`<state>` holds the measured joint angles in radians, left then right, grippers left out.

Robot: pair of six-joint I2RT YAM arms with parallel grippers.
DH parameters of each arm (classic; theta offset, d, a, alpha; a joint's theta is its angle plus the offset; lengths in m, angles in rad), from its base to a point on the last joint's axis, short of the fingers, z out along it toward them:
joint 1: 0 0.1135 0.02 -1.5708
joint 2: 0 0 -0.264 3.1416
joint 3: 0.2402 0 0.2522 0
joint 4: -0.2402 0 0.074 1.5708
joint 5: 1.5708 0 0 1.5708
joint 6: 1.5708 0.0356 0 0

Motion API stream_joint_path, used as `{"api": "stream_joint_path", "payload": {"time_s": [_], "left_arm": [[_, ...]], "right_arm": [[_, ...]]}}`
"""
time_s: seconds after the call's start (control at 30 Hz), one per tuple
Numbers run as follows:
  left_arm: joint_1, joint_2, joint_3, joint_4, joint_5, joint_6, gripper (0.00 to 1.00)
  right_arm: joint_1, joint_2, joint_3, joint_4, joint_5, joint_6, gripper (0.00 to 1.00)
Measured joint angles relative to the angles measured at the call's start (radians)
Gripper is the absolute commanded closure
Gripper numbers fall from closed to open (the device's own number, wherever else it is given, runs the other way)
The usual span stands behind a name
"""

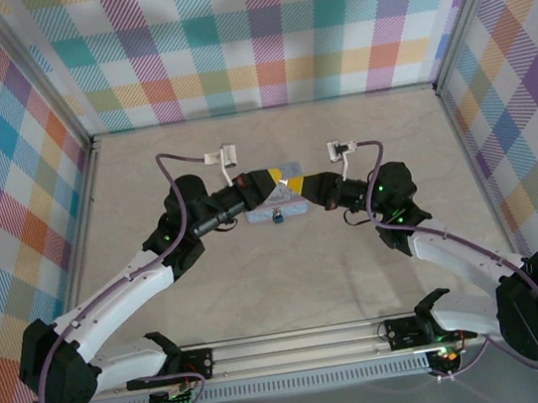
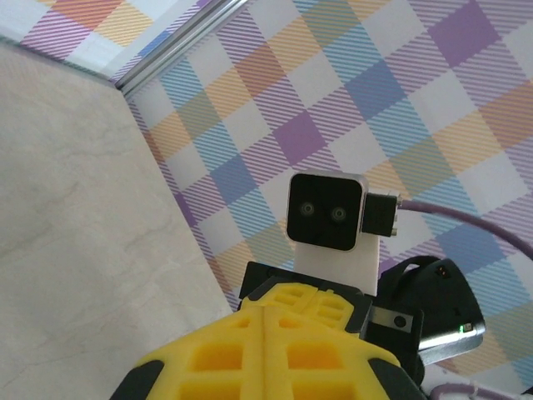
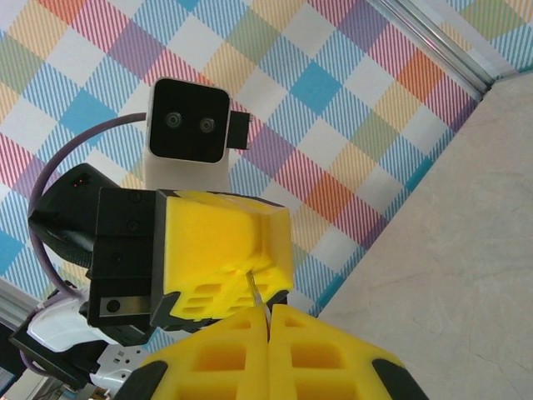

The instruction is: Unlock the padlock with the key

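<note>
padlock (image 1: 278, 217): small blue body at the near edge of the pale-blue tin (image 1: 296, 208), just below the two meeting grippers; whether it is fastened to the tin cannot be told. tin interior hidden by the arms. key (image 3: 255, 287): thin silvery sliver pinched in the clenched right gripper (image 3: 268, 315), its tip against the yellow pad opposite. left gripper (image 2: 265, 318): clenched, fingers pressed together.

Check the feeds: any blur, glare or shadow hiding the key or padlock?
Top external: evenly lit, no glare, but the tiny blue-bodied padlock is very small in frame. Right wrist: crisp enough to show the thin silvery metal key poking from the yellow-tipped right gripper. Left wrist: the yellow left gripper looks slightly soft up close; no glare.
</note>
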<state>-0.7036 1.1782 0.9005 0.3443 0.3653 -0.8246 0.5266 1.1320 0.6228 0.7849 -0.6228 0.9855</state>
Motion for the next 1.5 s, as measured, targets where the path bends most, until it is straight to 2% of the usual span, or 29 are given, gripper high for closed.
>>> {"api": "stream_joint_path", "payload": {"time_s": [0.1,0.17,0.2,0.33,0.63,0.83,0.93,1.23,1.4,1.43,1.5], "left_arm": [[0.000,0.000,0.000,-0.001,-0.001,0.002,0.99],[0.000,0.000,0.000,-0.007,-0.008,0.010,0.67],[0.000,-0.001,0.000,-0.014,-0.013,0.011,0.60],[0.000,-0.012,0.001,-0.102,-0.070,0.034,0.46],[0.000,-0.078,-0.035,-0.280,-0.167,0.078,0.39],[0.000,-0.088,-0.143,-0.324,-0.203,0.073,0.33],[0.000,-0.074,-0.185,-0.340,-0.221,0.063,0.27],[0.000,0.044,-0.196,-0.338,-0.248,0.060,0.15],[-0.002,0.089,-0.198,-0.306,-0.248,0.053,0.10],[-0.003,0.090,-0.200,-0.294,-0.248,0.053,0.01],[-0.006,0.090,-0.211,-0.271,-0.248,0.049,0.00]], "right_arm": [[0.000,0.000,0.000,-0.002,0.000,-0.001,1.00],[0.000,0.000,0.000,-0.006,0.000,-0.006,1.00],[0.000,-0.002,0.000,-0.014,0.001,-0.008,1.00],[0.000,-0.032,0.000,-0.099,0.007,-0.048,1.00],[-0.024,-0.127,0.040,-0.405,0.075,-0.207,1.00],[-0.035,-0.121,0.082,-0.588,0.174,-0.330,1.00],[-0.044,-0.079,0.115,-0.637,0.219,-0.387,1.00],[-0.100,0.202,0.275,-0.668,0.315,-0.503,1.00],[-0.126,0.427,0.470,-0.666,0.326,-0.539,1.00],[-0.129,0.476,0.514,-0.663,0.326,-0.544,1.00],[-0.134,0.566,0.592,-0.659,0.324,-0.553,1.00]]}}
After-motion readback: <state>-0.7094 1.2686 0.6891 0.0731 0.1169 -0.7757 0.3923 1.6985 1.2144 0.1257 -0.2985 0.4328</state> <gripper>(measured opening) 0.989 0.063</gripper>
